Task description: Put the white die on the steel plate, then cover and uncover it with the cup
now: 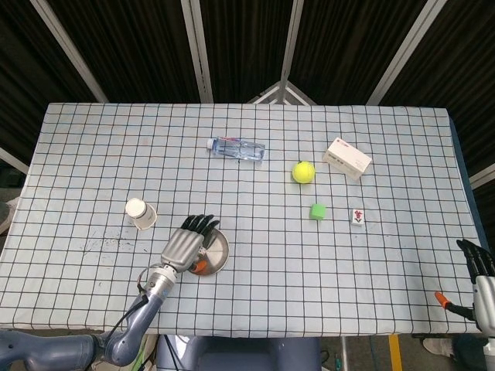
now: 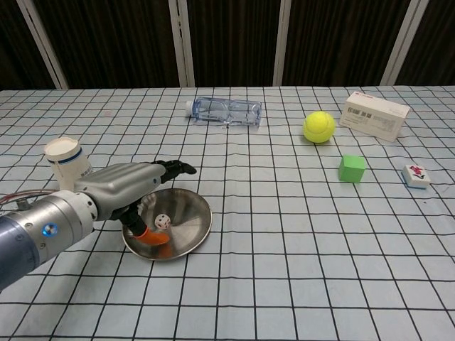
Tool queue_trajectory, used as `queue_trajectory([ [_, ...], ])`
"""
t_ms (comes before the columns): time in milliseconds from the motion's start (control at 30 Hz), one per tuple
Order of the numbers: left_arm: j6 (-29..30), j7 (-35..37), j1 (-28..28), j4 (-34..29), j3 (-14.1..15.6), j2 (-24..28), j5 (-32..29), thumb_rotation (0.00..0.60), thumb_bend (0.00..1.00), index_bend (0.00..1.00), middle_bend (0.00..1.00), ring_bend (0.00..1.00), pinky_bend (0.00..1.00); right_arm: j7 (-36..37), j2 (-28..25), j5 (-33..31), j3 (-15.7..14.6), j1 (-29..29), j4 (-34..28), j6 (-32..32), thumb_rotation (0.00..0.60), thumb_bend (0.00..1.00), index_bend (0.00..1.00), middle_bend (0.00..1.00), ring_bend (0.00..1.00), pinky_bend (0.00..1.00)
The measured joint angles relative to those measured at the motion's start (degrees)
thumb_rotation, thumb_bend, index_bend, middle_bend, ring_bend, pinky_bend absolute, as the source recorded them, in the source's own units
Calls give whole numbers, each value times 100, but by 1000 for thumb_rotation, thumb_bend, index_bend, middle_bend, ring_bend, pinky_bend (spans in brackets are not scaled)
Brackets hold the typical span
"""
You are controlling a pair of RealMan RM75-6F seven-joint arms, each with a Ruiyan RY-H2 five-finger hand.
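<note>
The white die point(image 2: 162, 222) lies inside the steel plate point(image 2: 190, 226), left of its middle. My left hand point(image 2: 131, 186) hovers over the plate's left rim with its fingers stretched out, and its orange thumb tip sits just beside the die, holding nothing. In the head view the left hand point(image 1: 186, 243) covers the left part of the plate point(image 1: 217, 251) and hides the die. The white paper cup point(image 2: 67, 160) stands to the left of the plate, also seen as the cup point(image 1: 141, 213). My right hand point(image 1: 479, 264) rests empty at the table's near right edge, fingers apart.
A clear bottle point(image 2: 226, 111) lies at the back middle. A tennis ball point(image 2: 318, 126), a white box point(image 2: 377, 116), a green cube point(image 2: 351, 168) and a small printed tile point(image 2: 416, 175) sit on the right half of the checked cloth.
</note>
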State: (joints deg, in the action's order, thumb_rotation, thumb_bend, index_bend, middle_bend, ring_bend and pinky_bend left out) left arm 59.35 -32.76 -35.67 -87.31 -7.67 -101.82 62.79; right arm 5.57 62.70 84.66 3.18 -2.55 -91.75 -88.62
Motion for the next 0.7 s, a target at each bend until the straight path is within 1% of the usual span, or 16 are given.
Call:
queue_trajectory([
  [167,231,130,80,-360,101,332,461,600,342,14,0,0,25,2,-1,27,-10,-2,-12,-9,600,42,116,124,116,15],
  [300,709,288,202,-576,147,584,1038,600,342,51,0,0,25,-6,-3,48,-15,-5,-38,-25,600,42,116,124,116,15],
  [333,927,330,262,-646,154,699,1222,600,342,56,0,0,25,-7,-5,51,-16,-6,-42,-29,600,42,116,125,116,15],
  [400,1154,330,336,-715,148,863,1342,600,342,67,0,0,25,-9,-10,64,-20,-12,-61,-43,600,42,116,125,116,15],
  [533,1278,112,421,-804,125,1230,1329,600,342,75,0,0,28,5,-38,84,-23,-27,-104,-83,600,41,116,125,116,15],
  [700,1173,-168,435,-916,-30,1693,901,600,342,99,6,0,29,24,-62,69,-40,-30,-115,-37,600,42,116,125,115,15],
])
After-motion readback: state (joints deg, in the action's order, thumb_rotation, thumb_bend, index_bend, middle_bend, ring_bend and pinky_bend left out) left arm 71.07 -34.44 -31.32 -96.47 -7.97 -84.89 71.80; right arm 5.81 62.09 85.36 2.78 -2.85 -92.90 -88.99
